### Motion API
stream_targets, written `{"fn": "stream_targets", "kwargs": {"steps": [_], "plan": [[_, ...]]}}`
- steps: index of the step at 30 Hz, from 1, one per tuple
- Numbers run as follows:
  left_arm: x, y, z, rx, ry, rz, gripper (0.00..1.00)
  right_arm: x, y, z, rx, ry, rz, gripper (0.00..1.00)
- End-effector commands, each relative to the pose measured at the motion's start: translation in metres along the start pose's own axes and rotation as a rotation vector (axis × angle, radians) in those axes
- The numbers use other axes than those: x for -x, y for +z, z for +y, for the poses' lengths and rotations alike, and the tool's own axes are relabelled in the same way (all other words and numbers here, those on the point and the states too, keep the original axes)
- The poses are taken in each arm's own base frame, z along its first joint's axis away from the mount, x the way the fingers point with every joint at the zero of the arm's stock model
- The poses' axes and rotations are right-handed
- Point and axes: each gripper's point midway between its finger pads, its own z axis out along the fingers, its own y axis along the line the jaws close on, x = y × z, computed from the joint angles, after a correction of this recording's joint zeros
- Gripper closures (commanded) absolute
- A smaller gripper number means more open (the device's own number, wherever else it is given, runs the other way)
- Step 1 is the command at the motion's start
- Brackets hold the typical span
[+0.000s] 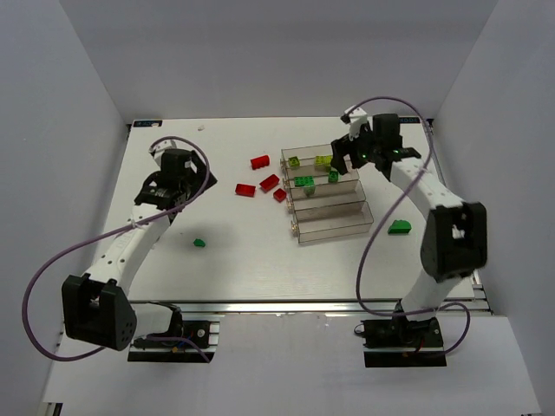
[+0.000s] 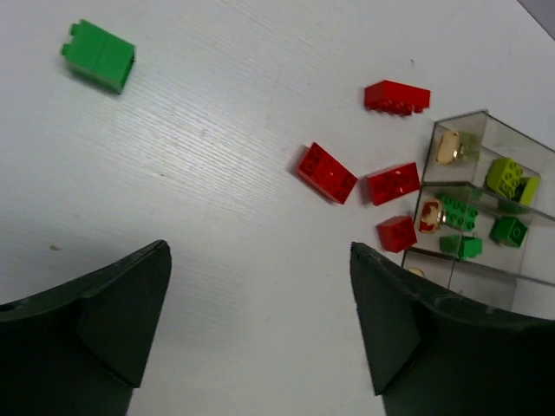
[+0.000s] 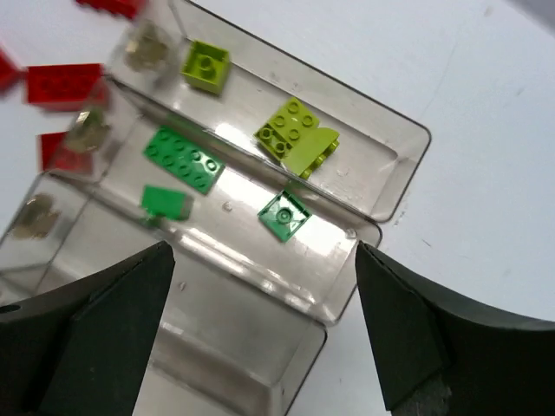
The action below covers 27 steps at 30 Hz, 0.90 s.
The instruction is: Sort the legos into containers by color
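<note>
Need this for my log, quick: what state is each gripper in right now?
Left gripper: open, holding nothing.
Right gripper: open, holding nothing.

- Left gripper (image 2: 258, 260): jaws wide apart, nothing between them, white table (image 2: 199, 173) below.
- Lone green brick (image 2: 98, 55) upper left, well apart from the rest.
- Four red bricks (image 2: 326, 172) loose on the table, just beside the clear trays (image 2: 479, 118) at the right edge.
- Upper tray: yellow-green bricks (image 2: 512, 178).
- Next tray: green pieces (image 2: 509, 230).
</note>
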Motion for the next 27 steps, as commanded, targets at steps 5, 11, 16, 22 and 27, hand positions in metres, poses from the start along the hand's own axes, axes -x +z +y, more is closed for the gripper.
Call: {"fn": "stream_targets", "kwargs": {"steps": [5, 11, 16, 22, 27], "plan": [[-0.01, 0.017, 0.067, 0.197, -0.119, 0.097, 0.54, 0.056, -0.069, 0.049, 0.289, -0.315, -0.291, 0.65], [-0.001, 0.05, 0.116, 0.31, -0.323, 0.115, 0.31, 0.034, -0.084, 0.092, 0.501, -0.276, -0.288, 0.48], [0.008, 0.086, 0.129, 0.362, -0.471, 0.102, 0.02, 0.025, -0.089, 0.095, 0.509, -0.273, -0.269, 0.34], [0.006, 0.139, 0.132, 0.451, -0.63, 0.162, 0.02, 0.02, -0.091, 0.098, 0.508, -0.261, -0.264, 0.34], [0.024, 0.163, 0.128, 0.478, -0.699, 0.134, 0.02, 0.014, -0.092, 0.099, 0.5, -0.257, -0.255, 0.34]]}}
